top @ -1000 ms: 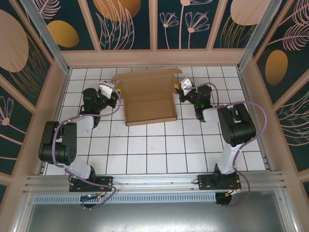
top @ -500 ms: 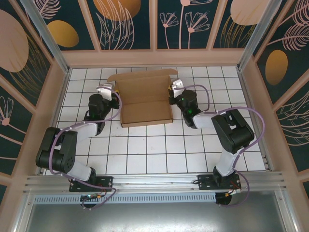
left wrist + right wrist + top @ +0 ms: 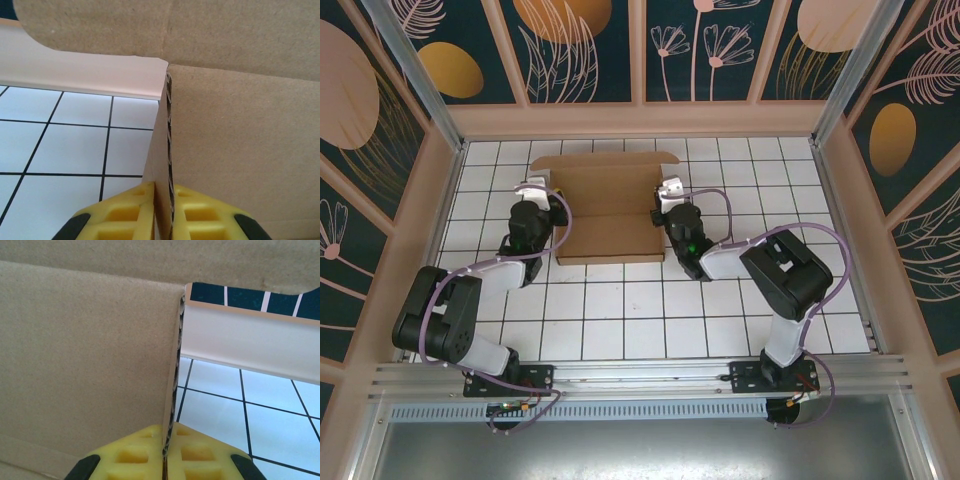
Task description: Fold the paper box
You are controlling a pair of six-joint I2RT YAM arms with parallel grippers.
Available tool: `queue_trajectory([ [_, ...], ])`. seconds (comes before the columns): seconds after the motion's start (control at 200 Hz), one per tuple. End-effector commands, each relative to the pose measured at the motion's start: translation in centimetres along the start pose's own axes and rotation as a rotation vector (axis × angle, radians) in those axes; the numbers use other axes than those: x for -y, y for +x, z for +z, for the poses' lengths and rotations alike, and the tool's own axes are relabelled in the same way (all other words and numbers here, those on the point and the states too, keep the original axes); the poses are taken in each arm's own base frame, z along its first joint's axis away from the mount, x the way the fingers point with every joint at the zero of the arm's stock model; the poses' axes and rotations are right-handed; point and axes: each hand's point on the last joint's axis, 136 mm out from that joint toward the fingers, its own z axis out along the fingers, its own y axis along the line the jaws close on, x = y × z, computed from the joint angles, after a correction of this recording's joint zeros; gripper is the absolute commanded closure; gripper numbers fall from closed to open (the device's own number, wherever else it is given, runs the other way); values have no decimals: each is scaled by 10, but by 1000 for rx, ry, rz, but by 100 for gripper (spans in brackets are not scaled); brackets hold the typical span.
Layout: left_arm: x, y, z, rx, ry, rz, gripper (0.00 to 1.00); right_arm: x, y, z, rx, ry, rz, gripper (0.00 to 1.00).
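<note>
1. Over the last second both grippers have shifted to our left, the right one further. The paper box (image 3: 610,205) has come with them and now sits a little nearer the arm bases and further to our left on the tiled table (image 3: 620,320). Its open inside was plain from above a second ago, and we can still make it out now.
2. We judge that the lid panel (image 3: 235,30) still stands open at the back of the tray while the side walls are kept upright. The fold looks well along but not closed, as the tabbed rear edge juts out at the far side.
3. The left gripper (image 3: 542,196) is clenched on the left side wall (image 3: 161,150). In the left wrist view the wall's cut edge rises from between the yellow fingers (image 3: 125,212), and board meets both pads with no gap we can see.
4. The right gripper (image 3: 669,192) grasps the right side wall (image 3: 172,365) the same way. That wall stands upright between its fingers (image 3: 200,452), with the box's inner face to one side and bare tiles to the other.
5. The box lies on the far half of the table, directly between the two grippers. Each wall reaches up past the fingertips to meet the lid board at the back.
6. With both walls pinched, we expect the fingers must let go before the lid can seat fully
</note>
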Motion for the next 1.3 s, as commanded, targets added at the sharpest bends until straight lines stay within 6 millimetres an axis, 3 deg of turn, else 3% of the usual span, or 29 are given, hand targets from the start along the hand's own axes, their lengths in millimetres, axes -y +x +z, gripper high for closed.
queue_trajectory([
  [0.0,41,5,-3,-7,156,-29,86,-35,5,1,-20,-122,-12,91],
  [0.19,48,11,-4,-23,173,-30,86,-59,6,9,-45,-229,-11,90],
  [0.3,50,9,-4,-19,181,-28,86,-59,6,18,-61,-185,7,90],
  [0.465,53,12,-3,-28,199,-43,86,-75,8,27,-91,-200,44,91],
  [0.666,52,15,-2,-33,193,-41,86,-68,16,32,-102,-128,36,95],
  [0.821,52,15,-2,-32,192,-44,86,-78,24,31,-118,-127,-27,95],
  [0.996,53,13,-3,-28,197,-62,86,-66,28,30,-116,-11,-39,98],
  [1.206,52,10,-4,-19,192,-77,87,-86,28,29,-106,-1,-60,99],
  [1.296,49,10,-5,-19,176,-59,87,-80,25,26,-95,13,-59,99],
])
